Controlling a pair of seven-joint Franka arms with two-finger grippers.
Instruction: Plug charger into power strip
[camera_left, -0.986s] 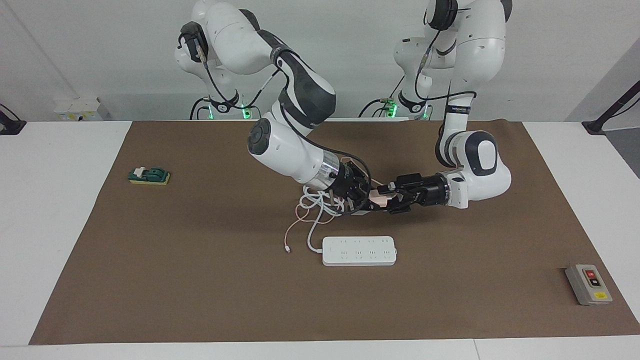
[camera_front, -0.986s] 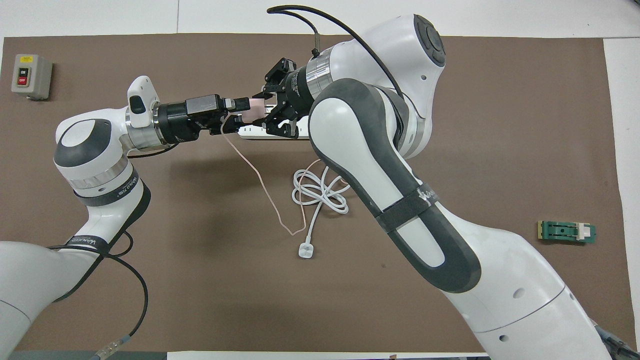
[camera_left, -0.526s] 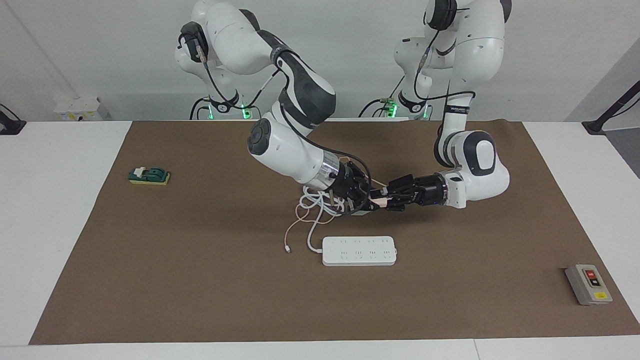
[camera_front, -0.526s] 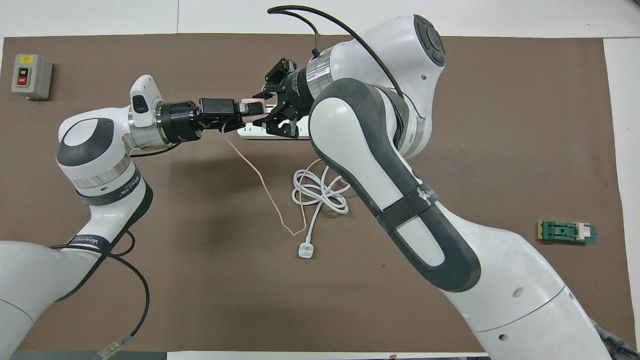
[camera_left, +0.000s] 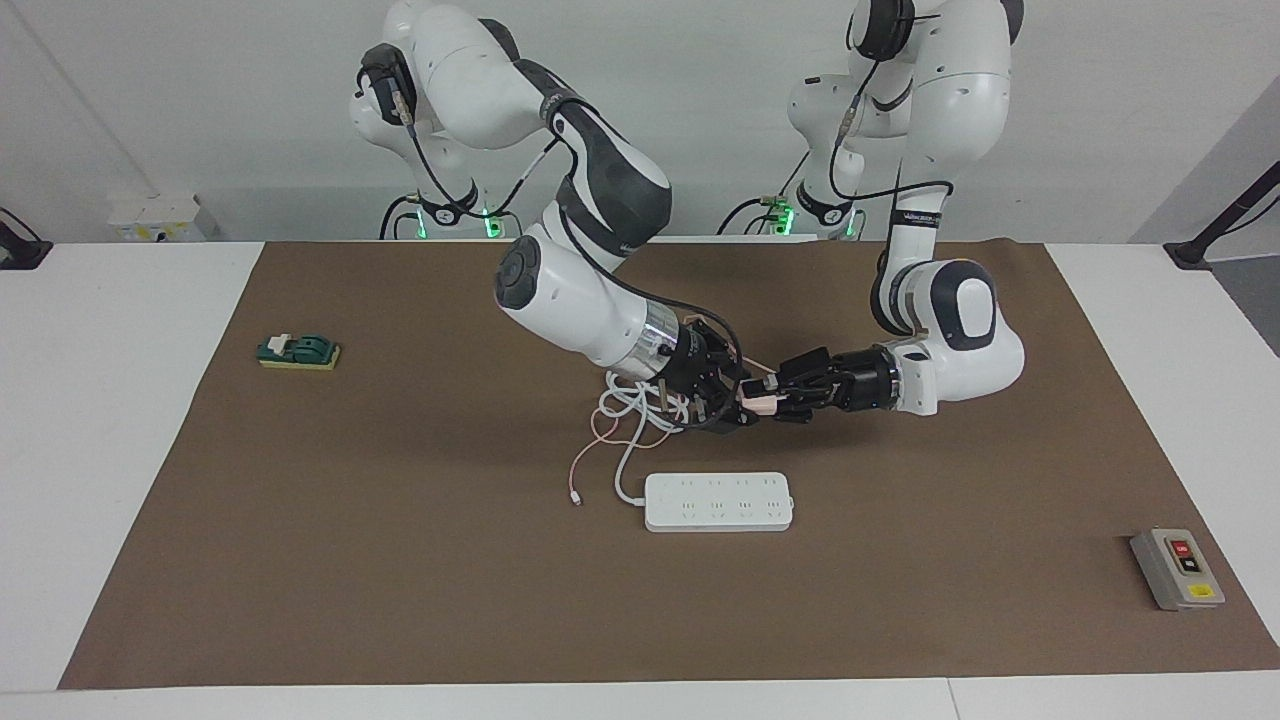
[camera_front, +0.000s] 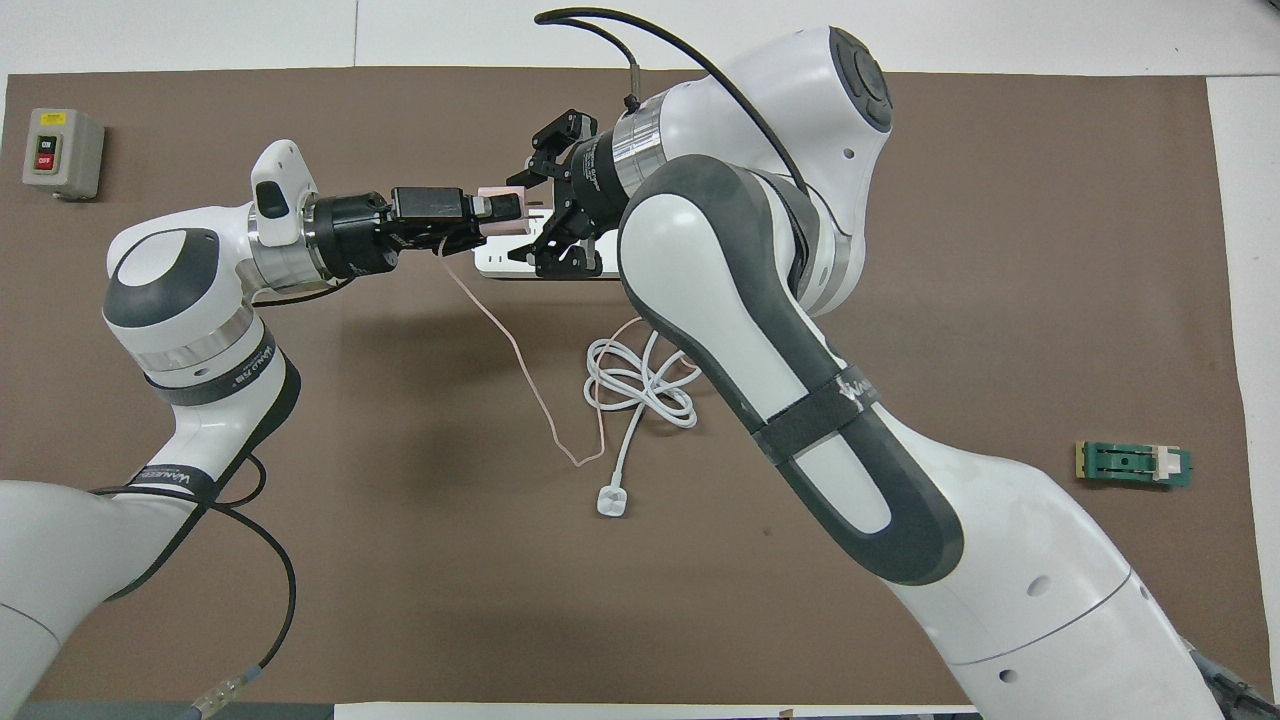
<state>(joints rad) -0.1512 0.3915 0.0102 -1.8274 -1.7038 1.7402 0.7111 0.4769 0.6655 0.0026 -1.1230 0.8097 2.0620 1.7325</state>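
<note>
Left pincer grips the charger above the table; right pincer, fingers spread, flanks it near the strip.

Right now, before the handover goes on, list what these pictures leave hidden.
- Power strip: overhead view, partly covered by the right gripper and arm; one end is hidden.
- Charger: facing view, its prongs are too small to see between the left gripper and the right gripper.
</note>
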